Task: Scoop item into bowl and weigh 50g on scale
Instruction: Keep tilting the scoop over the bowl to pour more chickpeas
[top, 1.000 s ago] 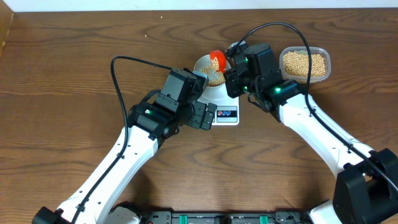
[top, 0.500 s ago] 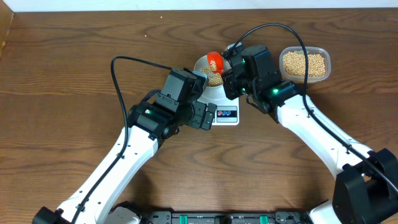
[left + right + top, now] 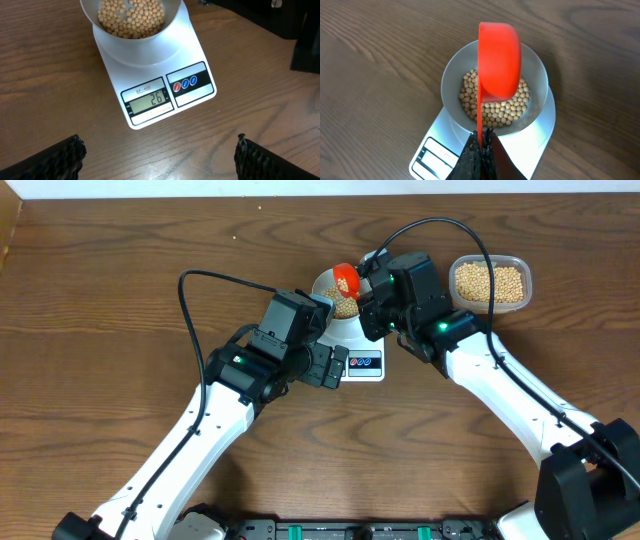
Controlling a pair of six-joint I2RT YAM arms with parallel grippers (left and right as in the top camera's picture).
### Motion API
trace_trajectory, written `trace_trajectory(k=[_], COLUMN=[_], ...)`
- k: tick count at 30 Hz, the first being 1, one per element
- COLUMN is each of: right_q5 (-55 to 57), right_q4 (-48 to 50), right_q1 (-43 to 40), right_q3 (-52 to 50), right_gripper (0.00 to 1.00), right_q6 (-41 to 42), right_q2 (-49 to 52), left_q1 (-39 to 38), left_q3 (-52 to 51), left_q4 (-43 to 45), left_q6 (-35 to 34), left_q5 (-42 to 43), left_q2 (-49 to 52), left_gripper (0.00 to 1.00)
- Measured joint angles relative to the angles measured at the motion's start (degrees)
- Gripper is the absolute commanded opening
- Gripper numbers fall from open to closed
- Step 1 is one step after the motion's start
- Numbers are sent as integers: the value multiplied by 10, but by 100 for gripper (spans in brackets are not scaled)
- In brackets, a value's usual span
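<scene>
Dark brown wood-grain surface (image 3: 120,270). Directly on it lie the white scale (image 3: 155,70), near the middle, and a clear tub (image 3: 527,282) to its right, apart.

Scale (image 3: 197,57), centre of left-wrist frame: LCD display (image 3: 150,99) reads "26"; small label (image 3: 143,89) just above display reads "SF-400".

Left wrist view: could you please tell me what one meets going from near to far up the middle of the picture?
left gripper → display → bowl holding beans
</scene>
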Motion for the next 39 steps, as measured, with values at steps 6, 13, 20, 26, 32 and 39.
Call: trace_trajectory(k=[6, 13, 20, 26, 32, 39], right_q5=[5, 10, 12, 14, 15, 16], right_q4=[0, 0, 0, 0, 0, -1], right_q1=[0, 0, 0, 0, 0, 0], right_q3=[0, 0, 0, 0, 0, 0], right_gripper=[2, 2, 1, 1, 1, 1], right_q6=[-12, -20, -33, -57, -103, -139], right_q2=[0, 0, 0, 0, 0, 0], left_q1=[0, 0, 0, 0, 0, 0], left_q3=[0, 0, 0, 0, 0, 0], left_q4=[0, 0, 0, 0, 0, 0], left_q6=[0, 0, 0, 0, 0, 0], left_q5=[0, 0, 0, 0, 0, 0], left_q2=[0, 0, 0, 0, 0, 0], left_gripper=[98, 98, 97, 97, 97, 97])
